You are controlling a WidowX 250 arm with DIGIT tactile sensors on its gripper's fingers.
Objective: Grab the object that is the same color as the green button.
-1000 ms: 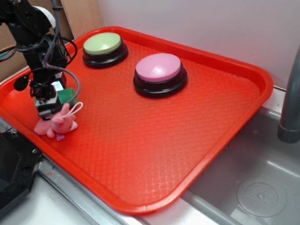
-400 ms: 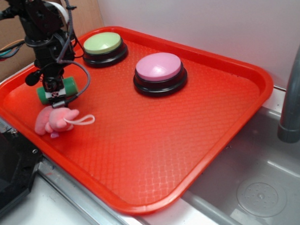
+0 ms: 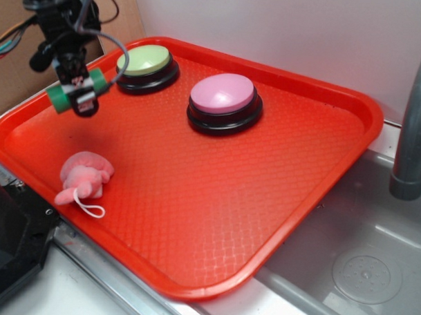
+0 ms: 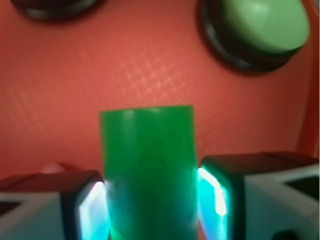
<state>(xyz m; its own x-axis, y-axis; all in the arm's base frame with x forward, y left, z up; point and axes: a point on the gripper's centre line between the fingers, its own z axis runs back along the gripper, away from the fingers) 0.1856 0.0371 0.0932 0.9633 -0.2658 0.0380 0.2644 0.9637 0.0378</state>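
My gripper (image 3: 80, 91) is shut on the green cylinder (image 3: 60, 97) and holds it level in the air above the left part of the red tray (image 3: 216, 199). In the wrist view the cylinder (image 4: 147, 165) fills the gap between my two fingers (image 4: 90, 210), touching both pads. The green button (image 3: 145, 61), pale yellow-green on a black base, stands at the tray's far left, just right of my gripper; it also shows in the wrist view (image 4: 262, 27) at the top right.
A pink-topped button (image 3: 223, 97) stands in the tray's far middle. A pink plush toy (image 3: 84, 179) with a white loop string lies near the tray's front left rim. A grey sink (image 3: 359, 259) and tap pipe (image 3: 414, 123) are to the right.
My gripper has risen from the tray with the green cylinder in it and moved toward the back. The pink plush toy shifted and now lies alone with its string pointing forward.
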